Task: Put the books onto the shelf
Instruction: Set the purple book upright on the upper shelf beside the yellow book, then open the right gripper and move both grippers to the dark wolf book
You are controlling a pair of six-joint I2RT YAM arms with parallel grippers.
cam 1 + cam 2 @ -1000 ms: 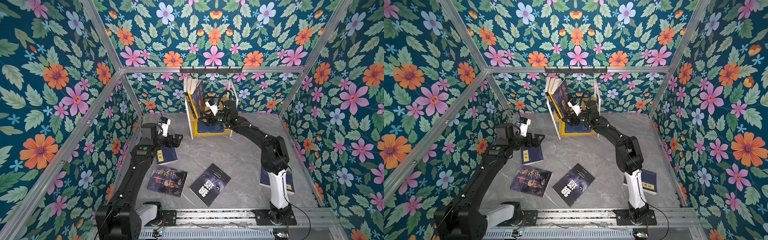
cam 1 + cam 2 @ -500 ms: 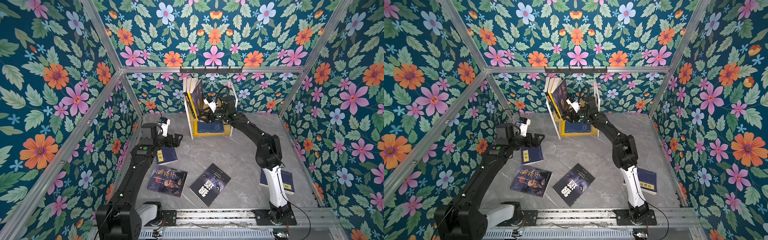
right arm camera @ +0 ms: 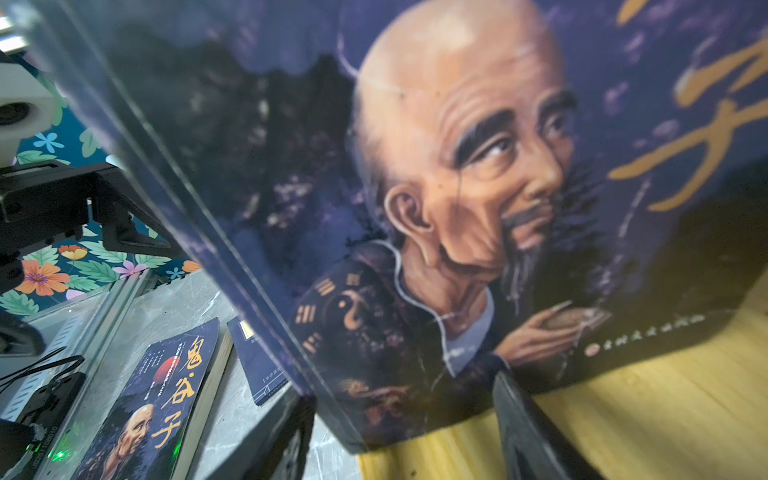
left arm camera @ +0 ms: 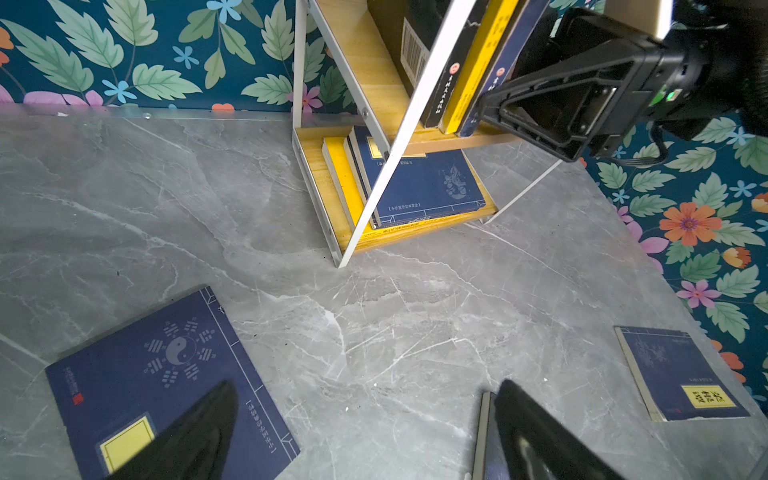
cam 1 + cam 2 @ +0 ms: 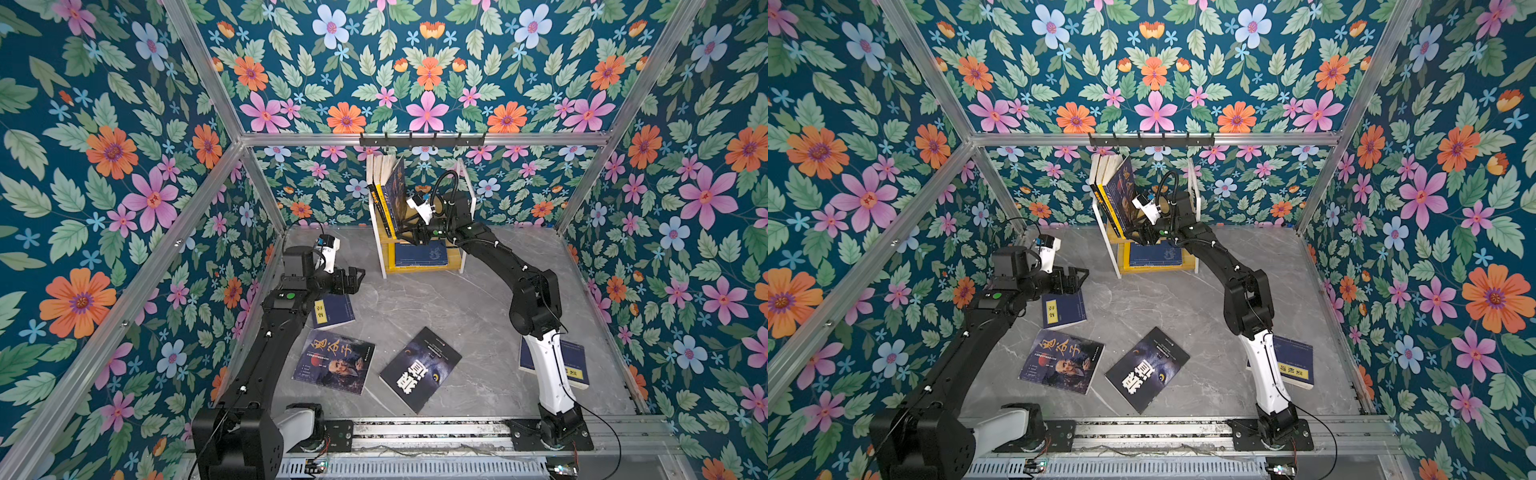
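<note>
Books (image 5: 384,195) stand in a row on the upper board of the shelf (image 4: 365,62) at the far side of the desk (image 5: 457,307). The outermost book (image 3: 457,208) rests on its bottom edge, somewhat tilted, with its cover facing the right hand (image 3: 407,432). That hand is part open, with one finger (image 3: 528,432) on the cover side of the book's bottom corner and the other on the spine side. Whether they pinch it I cannot tell. The book's long axis rises up and away from the hand, so the coming move looks like a nudge toward the row. The left hand (image 4: 365,390) gapes wide and holds nothing. The navy book (image 4: 166,374) lies flat just below it, under one finger rather than centred between the two, so this arm is the nearer one for it
</note>
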